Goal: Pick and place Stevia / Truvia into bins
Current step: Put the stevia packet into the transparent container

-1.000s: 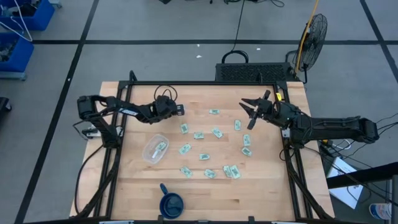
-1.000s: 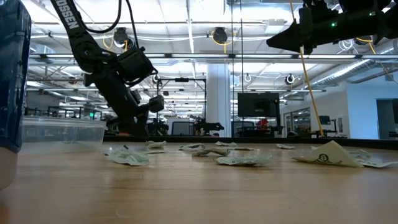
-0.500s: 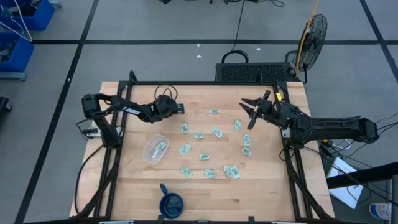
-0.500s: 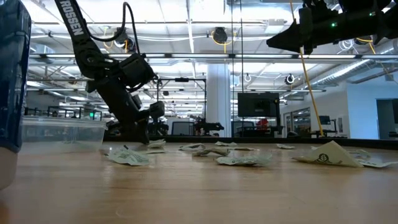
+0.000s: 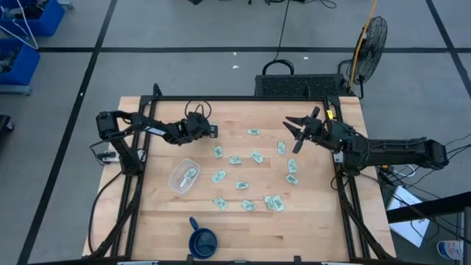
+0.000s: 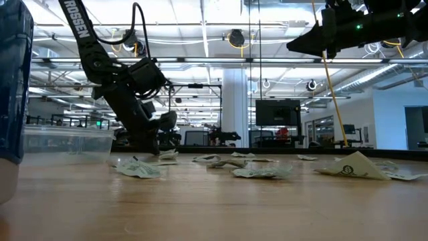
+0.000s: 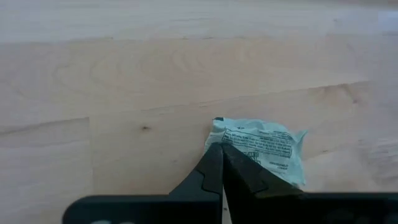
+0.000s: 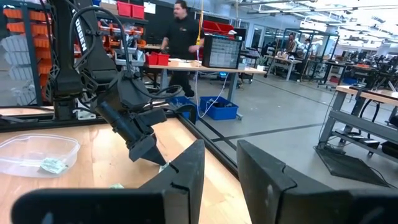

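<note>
Sachets [image 5: 237,184] are scattered across the tabletop [image 5: 309,228] middle, reaching toward the right edge. The tub [image 5: 183,176] is placed left of centre, one sachet [image 5: 190,173] lying in it. The cup [image 5: 202,240] is set at the near edge. The left gripper [image 5: 213,131] is positioned toward the far-left corner, down on a sachet [image 7: 264,146]; the right gripper [image 5: 293,132] is held above the far-right area.

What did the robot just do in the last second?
The left hand moved down a little and closed its fingers on a sachet lying there. The right hand stayed raised, and the tub and other sachets stayed put.
</note>
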Action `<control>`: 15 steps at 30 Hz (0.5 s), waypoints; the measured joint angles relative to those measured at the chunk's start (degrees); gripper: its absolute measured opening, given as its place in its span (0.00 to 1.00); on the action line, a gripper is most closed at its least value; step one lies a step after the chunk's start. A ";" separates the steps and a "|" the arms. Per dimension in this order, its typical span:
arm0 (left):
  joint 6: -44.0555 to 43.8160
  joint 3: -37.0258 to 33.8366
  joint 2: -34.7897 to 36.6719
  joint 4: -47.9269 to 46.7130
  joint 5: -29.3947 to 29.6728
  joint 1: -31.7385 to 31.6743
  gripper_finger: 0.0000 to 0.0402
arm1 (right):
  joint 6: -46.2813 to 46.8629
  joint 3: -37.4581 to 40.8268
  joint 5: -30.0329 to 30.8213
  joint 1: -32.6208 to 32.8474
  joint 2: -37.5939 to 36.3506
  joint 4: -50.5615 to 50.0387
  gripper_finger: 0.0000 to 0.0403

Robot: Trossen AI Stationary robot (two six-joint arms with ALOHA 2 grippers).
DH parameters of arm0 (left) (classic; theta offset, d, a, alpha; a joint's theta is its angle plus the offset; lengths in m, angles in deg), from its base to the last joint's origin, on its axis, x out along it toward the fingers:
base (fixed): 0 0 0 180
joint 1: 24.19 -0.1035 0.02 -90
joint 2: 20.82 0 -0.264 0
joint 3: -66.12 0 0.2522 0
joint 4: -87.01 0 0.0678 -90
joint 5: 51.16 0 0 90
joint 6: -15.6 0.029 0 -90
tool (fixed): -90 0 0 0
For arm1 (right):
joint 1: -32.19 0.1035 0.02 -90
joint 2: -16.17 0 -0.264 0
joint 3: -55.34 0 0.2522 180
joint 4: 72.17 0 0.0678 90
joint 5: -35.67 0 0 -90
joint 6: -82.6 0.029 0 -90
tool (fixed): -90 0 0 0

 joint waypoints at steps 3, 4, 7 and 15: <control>2.24 0.00 0.00 0.02 -0.11 0.00 0.01 | -0.01 0.00 0.00 0.00 0.00 0.04 0.21; 2.84 0.00 0.00 0.05 -0.19 0.06 0.01 | -0.01 0.00 0.00 0.00 0.00 0.04 0.21; 5.13 0.00 0.00 1.25 -1.56 0.56 0.01 | -0.01 0.00 0.00 0.00 0.00 0.04 0.21; 10.79 -0.02 0.55 8.87 -4.68 2.70 0.00 | -0.01 0.00 0.00 -0.02 -0.02 -0.03 0.21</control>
